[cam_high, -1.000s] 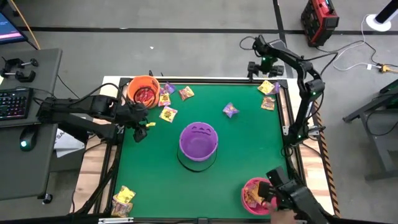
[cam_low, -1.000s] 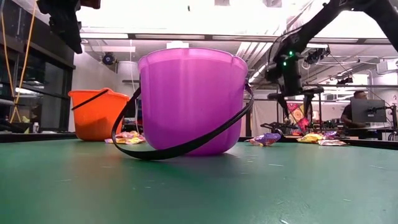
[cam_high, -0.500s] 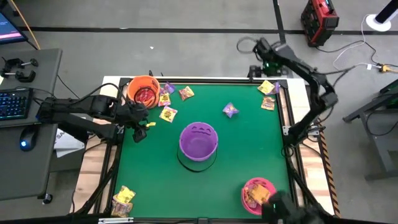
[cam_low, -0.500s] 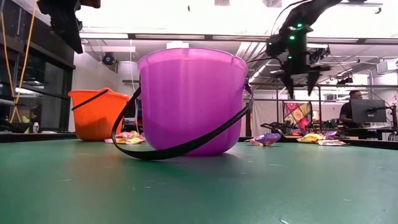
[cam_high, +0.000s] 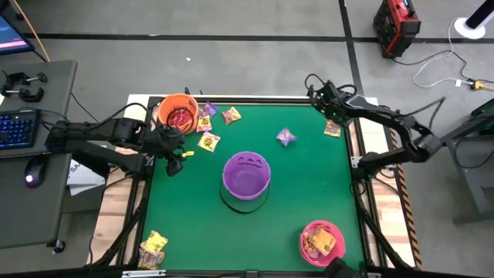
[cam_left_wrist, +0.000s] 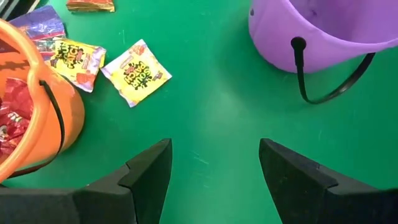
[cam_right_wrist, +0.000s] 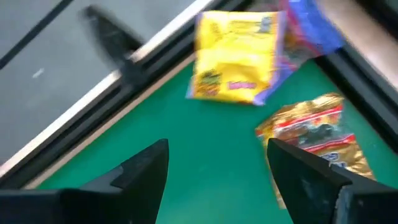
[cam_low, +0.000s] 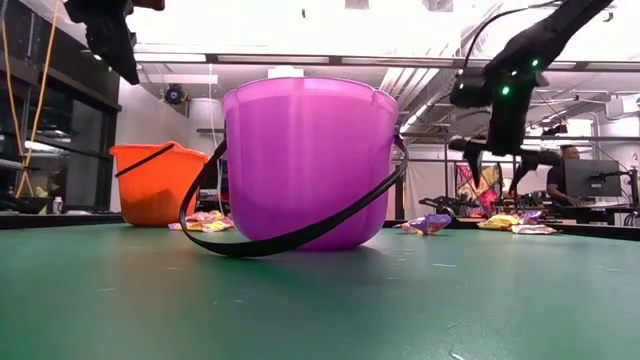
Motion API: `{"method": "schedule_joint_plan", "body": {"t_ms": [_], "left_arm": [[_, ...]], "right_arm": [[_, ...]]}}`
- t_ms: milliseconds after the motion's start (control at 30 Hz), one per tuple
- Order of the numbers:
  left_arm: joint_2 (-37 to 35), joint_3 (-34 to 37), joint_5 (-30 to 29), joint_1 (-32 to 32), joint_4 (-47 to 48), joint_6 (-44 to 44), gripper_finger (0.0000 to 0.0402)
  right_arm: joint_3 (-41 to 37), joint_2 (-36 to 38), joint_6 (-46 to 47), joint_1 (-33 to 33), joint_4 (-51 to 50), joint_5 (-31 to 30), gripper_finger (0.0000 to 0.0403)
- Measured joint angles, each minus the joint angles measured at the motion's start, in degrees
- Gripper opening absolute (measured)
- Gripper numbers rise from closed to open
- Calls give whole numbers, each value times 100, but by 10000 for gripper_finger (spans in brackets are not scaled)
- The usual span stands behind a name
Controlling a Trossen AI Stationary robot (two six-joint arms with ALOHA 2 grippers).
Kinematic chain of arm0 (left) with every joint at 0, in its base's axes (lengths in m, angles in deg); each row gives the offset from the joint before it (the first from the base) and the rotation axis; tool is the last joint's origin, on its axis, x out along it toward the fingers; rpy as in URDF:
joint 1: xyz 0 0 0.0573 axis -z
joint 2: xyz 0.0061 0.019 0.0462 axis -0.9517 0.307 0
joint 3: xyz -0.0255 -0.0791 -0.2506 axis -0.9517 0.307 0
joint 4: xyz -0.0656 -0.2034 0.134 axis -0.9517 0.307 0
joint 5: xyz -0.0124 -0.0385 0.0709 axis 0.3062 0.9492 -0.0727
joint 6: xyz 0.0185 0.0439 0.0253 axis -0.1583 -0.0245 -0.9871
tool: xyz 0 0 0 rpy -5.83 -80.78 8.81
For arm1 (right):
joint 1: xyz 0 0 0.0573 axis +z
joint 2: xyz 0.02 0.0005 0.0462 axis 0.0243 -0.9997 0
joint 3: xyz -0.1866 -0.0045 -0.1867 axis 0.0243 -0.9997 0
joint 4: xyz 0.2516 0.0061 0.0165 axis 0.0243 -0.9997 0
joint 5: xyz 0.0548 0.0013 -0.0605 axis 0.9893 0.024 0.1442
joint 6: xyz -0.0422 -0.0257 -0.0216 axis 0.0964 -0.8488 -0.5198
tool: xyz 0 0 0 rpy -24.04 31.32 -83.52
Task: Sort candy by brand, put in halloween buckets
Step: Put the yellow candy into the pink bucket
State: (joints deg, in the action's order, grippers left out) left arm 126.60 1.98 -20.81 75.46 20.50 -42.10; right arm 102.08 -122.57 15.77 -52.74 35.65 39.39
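The purple bucket (cam_high: 247, 176) stands mid-table with its black handle (cam_low: 300, 235) lying on the cloth. The orange bucket (cam_high: 179, 113) holds red packets at the far left, and the pink bucket (cam_high: 322, 239) holds candy at the near right. Several candy packets (cam_high: 208, 127) lie flat beside the orange bucket. My left gripper (cam_high: 176, 158) hangs open above the table between the orange and purple buckets, with a yellow packet (cam_left_wrist: 135, 71) ahead of it. My right gripper (cam_high: 316, 96) is open over the far right corner, above a yellow packet (cam_right_wrist: 239, 56) and an orange-gold packet (cam_right_wrist: 314, 134).
A lone purple packet (cam_high: 286, 137) lies right of centre toward the far edge. More packets (cam_high: 154, 247) sit at the near left corner. Bare green cloth (cam_high: 309, 185) stretches between the purple bucket and the right edge. A keyboard and mouse sit off the table to the left.
My right arm has refolded, its elbow swinging out toward the table's right. Its gripper first rose a little, then came down toward the candy at the far right corner. A dark shape that stood by the pink bucket has drawn out past the near edge.
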Motion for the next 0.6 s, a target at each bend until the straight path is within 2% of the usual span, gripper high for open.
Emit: {"method": "schedule_joint_plan", "body": {"t_ms": [267, 433, 600], "left_arm": [[1, 0, 0, 0, 6, 106, 229], [1, 0, 0, 0, 8, 107, 229], [1, 0, -18, 0, 8, 87, 229]], "right_arm": [[353, -1004, 1004, -89, -114, -414, 266], [857, -1362, 1002, -267, -610, -612, 266], [1443, -1535, 228, -447, -409, -646, 266]]}}
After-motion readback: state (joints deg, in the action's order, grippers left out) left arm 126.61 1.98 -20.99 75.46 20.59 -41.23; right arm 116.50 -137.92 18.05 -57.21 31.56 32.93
